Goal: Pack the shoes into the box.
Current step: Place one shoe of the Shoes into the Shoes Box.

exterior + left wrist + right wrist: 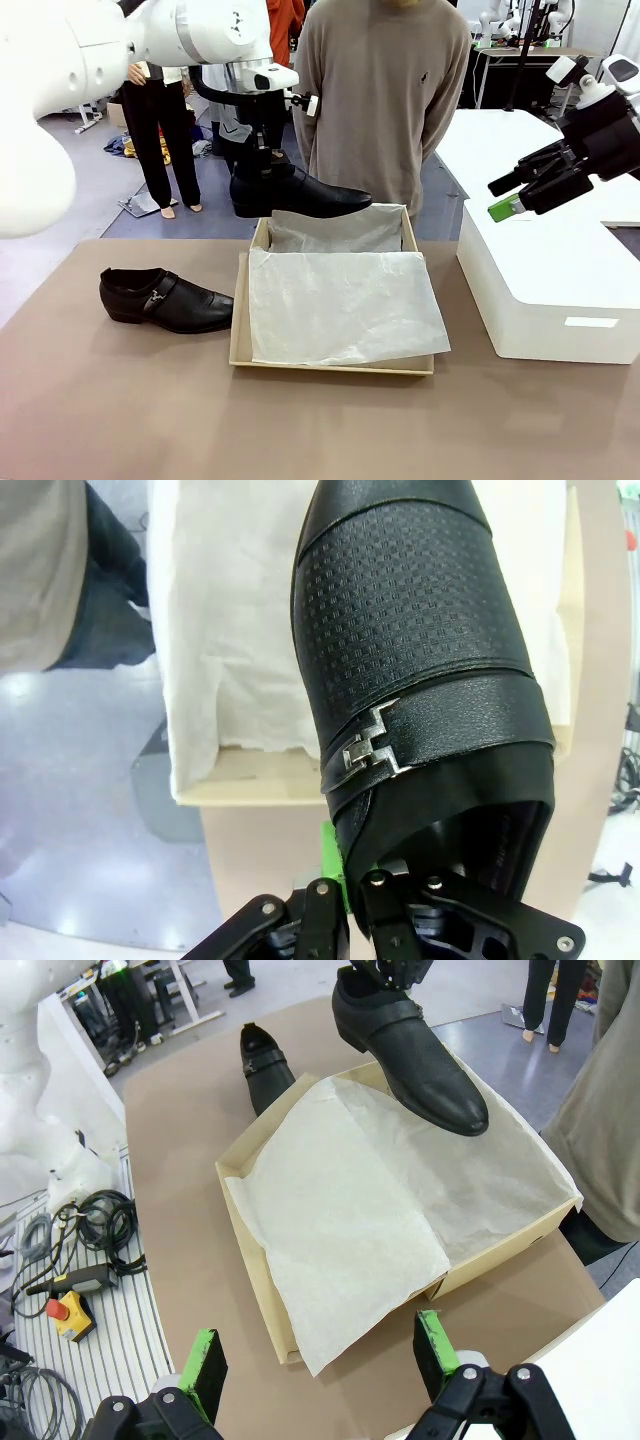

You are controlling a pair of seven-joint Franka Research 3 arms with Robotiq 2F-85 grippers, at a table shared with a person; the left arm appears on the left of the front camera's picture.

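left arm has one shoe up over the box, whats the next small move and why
Probably lower the held shoe gently into the box. The left gripper, jaws shut on the shoe's heel end, has it hanging well above the box's left edge. Its toe is over the white tissue lining, with nothing in between.

A smooth white box (540, 290) stands at the right side of the brown table (120, 400). A person (385, 90) in a beige sweater stands at the table's far edge. Beside the table, a ribbed panel (130, 1330) holds coiled cables (100, 1220) and a yellow red-button pendant (68, 1315).
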